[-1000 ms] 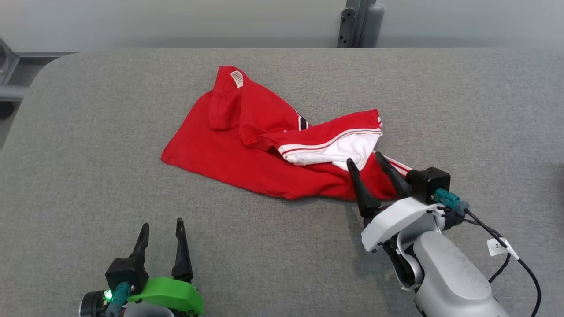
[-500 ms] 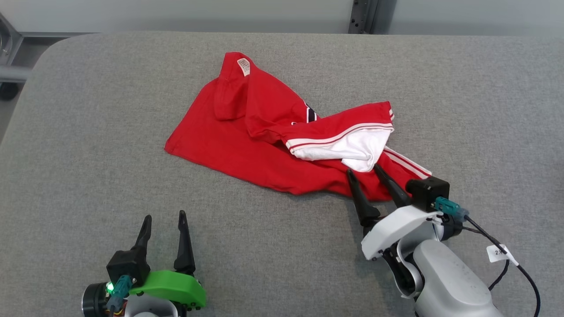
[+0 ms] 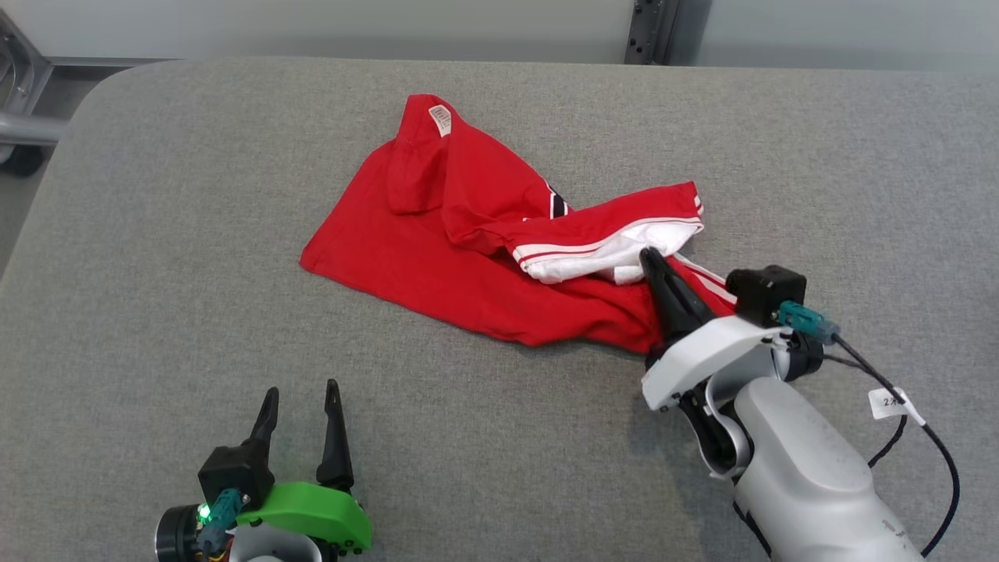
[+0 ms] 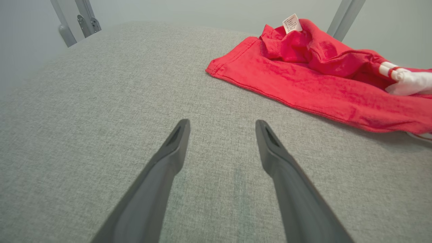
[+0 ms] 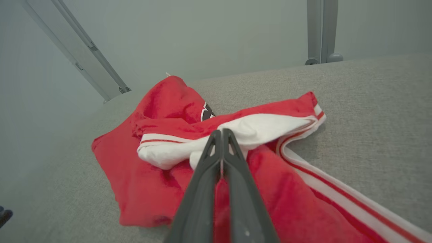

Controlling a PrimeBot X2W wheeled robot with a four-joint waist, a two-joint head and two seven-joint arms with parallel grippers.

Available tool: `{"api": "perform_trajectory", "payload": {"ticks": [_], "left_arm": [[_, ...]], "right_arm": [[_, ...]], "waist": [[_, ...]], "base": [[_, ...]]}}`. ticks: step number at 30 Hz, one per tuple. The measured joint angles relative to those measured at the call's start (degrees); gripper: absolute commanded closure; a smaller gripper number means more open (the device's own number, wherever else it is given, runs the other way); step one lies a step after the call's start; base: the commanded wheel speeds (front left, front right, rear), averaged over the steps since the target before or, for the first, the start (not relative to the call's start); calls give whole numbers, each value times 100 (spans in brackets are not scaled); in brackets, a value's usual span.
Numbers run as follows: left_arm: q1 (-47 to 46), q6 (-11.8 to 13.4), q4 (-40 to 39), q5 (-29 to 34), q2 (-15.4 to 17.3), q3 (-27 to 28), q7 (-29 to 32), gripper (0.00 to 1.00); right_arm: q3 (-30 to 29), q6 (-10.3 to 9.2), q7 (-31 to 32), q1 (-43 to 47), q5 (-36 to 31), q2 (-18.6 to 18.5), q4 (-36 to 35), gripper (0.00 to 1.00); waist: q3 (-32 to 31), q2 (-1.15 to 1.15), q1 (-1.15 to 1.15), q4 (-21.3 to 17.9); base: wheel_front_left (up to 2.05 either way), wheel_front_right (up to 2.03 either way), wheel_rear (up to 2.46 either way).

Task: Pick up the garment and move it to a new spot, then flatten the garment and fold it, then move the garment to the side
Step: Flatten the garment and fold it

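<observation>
The garment is a crumpled red shirt with white striped trim, lying mid-table. It also shows in the left wrist view and the right wrist view. My right gripper is shut on the garment's near right part, beside the white inner fabric. In the right wrist view its two fingers are pressed together with their tips at the white fabric. My left gripper stands open over bare table at the lower left, well apart from the garment, with nothing between its fingers.
The grey fabric table has a rounded far-left corner. A metal post stands behind the far edge and a metal frame at the far left. A black cable with a white tag hangs off my right wrist.
My right gripper pushed forward into the garment and closed on the cloth. The head camera shifted a little. The left gripper stayed open and in place.
</observation>
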Motion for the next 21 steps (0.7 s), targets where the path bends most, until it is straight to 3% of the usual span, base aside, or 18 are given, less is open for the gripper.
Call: {"api": "perform_trajectory", "payload": {"ticks": [6, 14, 21], "left_arm": [[-42, -2, -10, -52, 0, -81, 0, 0], [-146, -1, 9, -204, 0, -341, 0, 0], [-103, 14, 51, -245, 0, -397, 0, 0]], "right_arm": [[-468, 0, 0, -731, -129, -64, -27, 100], [-1577, -2, 0, -2017, -693, -723, 459, 100], [-1778, -2, 0, -2602, -1047, -879, 486, 100]], "waist": [[39, 0, 0, 88], [174, 0, 0, 480], [220, 0, 0, 872]], "base": [[0, 0, 0], [0, 0, 0], [0, 0, 0]]}}
